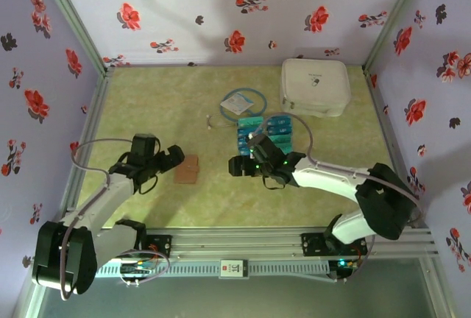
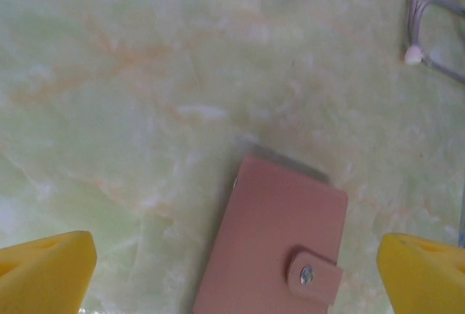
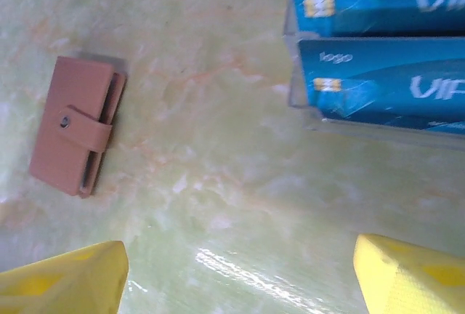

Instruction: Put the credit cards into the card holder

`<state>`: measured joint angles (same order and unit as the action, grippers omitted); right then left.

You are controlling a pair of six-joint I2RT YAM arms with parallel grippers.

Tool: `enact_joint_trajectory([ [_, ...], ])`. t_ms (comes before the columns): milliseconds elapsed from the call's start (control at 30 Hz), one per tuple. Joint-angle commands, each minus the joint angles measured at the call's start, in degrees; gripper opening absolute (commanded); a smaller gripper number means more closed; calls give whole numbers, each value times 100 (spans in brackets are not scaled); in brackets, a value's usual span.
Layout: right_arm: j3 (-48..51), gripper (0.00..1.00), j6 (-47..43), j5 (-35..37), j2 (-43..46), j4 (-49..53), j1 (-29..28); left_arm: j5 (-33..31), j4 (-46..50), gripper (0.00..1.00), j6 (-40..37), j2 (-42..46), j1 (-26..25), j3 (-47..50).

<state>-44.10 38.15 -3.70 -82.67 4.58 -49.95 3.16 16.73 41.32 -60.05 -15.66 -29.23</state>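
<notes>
The card holder [image 1: 188, 168] is a small reddish-brown wallet, lying flat and snapped shut left of the table's middle. My left gripper [image 1: 175, 159] hovers at its left side and is open; in the left wrist view the card holder [image 2: 280, 248] lies between the wide yellow fingertips [image 2: 47, 274]. The credit cards [image 1: 265, 132] are blue and teal, lined up in a clear tray right of centre. My right gripper [image 1: 238, 165] is open over bare table between the wallet and the cards. The right wrist view has the card holder [image 3: 73, 125] at left and the credit cards [image 3: 385, 81] at upper right.
A large white zip case [image 1: 315, 86] stands at the back right. A pale blue packet [image 1: 239, 104] with looped tubing [image 2: 429, 23] lies behind the cards. Floral walls close in the table [image 1: 147, 104] on three sides.
</notes>
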Motion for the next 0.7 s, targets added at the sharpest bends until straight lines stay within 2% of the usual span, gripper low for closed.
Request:
enact_joint_trajectory([
  [0,-90,80,544,-563,-383,-966,-34,562,-720,100,250,119,-67,391],
  [233,-10,78,777,-659,-664,-1404,-65,660,-1319,100,449,-33,-271,761],
  [667,212,74,825,-557,-684,-1550,-75,663,-2201,100,798,-364,-940,920],
])
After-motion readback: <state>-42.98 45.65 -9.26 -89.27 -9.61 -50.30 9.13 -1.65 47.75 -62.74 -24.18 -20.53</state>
